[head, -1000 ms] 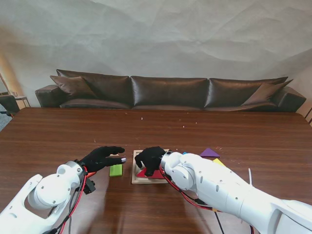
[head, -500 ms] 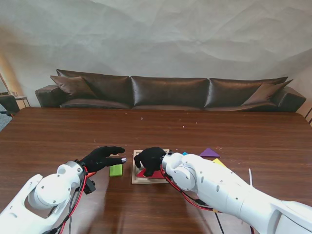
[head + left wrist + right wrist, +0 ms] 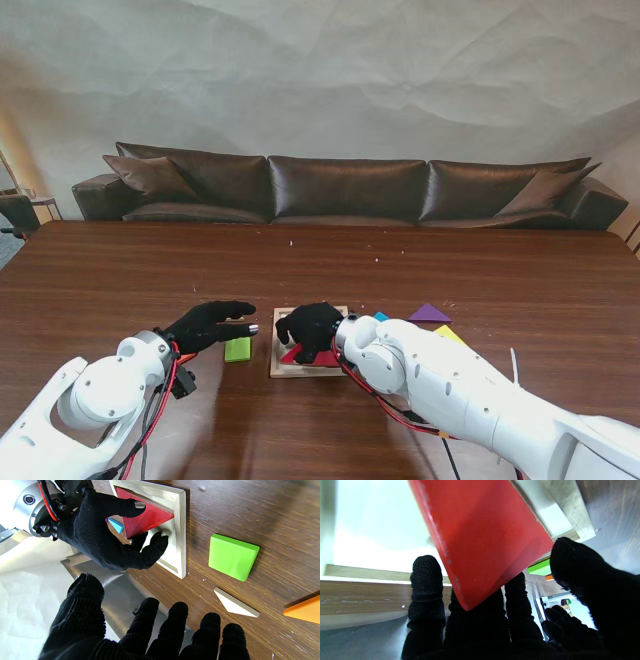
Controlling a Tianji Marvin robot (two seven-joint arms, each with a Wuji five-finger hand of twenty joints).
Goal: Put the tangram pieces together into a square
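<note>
One hand (image 3: 309, 329) around red triangle (image 3: 143, 517)

Stand view: right robot hand (image 3: 308, 331) covers most of the red triangle (image 3: 322, 357) and much of the wooden frame (image 3: 277, 366). Blue piece (image 3: 381, 317) and yellow piece (image 3: 449, 333) mostly hidden behind the right forearm.

Left wrist view: orange piece (image 3: 303, 609) cut off at the picture's edge; blue piece (image 3: 116, 525) only a sliver behind the right robot hand (image 3: 105, 535).

Right wrist view: red triangle (image 3: 480, 535) close and blurred, cut by the edge; green square (image 3: 540, 569) a sliver behind it.
</note>
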